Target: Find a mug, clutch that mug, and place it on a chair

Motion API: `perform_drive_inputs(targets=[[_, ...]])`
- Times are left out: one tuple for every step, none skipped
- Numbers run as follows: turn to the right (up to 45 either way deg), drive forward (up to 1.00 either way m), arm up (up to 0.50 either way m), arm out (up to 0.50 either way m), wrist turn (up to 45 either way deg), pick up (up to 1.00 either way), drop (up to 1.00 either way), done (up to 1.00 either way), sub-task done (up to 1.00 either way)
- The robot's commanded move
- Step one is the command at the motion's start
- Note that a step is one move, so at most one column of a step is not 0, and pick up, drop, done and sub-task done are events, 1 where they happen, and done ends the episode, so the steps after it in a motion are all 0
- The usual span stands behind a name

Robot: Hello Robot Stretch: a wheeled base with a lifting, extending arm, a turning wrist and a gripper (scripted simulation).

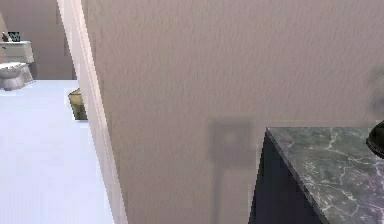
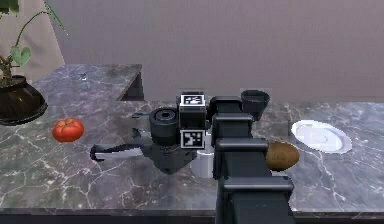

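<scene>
- A dark mug (image 2: pixel 254 102) stands upright on a grey veined marble countertop (image 2: pixel 100 185) in the arm side view. Its mouth is up and its long axis vertical. Which way its handle points cannot be told.
- The mug is near black and matte, slightly wider at the rim than lower down. It sits on the far side of the arm (image 2: pixel 250 175), a dark square bar whose stepped blocks stand between it and the camera.
- The gripper (image 2: pixel 105 152) points toward the view's left, away from the mug. Its thin pale fingers lie over bare marble and hold nothing. How wide they are set cannot be told.
- Two white marker squares (image 2: pixel 192 138) with black marks sit beside the gripper's rounded dark body.
- A round red tomato (image 2: pixel 68 129) lies near the fingertips but apart from them, farther out on the counter. A potted plant (image 2: pixel 18 95) in a dark bowl-shaped pot stands at the view's left edge.
- Right of the arm, a brown oval thing (image 2: pixel 283 155) lies just beside the bar, with a white round plate (image 2: pixel 320 135) beyond it.
- In the forward view a plain beige wall (image 1: pixel 200 80) stands close ahead. A marble counter corner (image 1: pixel 330 170) is at lower right, and a white toilet (image 1: pixel 12 72) shows through a doorway at left.
</scene>
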Motion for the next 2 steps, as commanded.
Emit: perform_drive_inputs(targets=[[0.0, 0.0, 0.0, 0.0, 45.0, 0.0, 0.0, 0.0, 0.0], [0.0, 0.0, 0.0, 0.0, 15.0, 0.0, 0.0, 0.0, 0.0]])
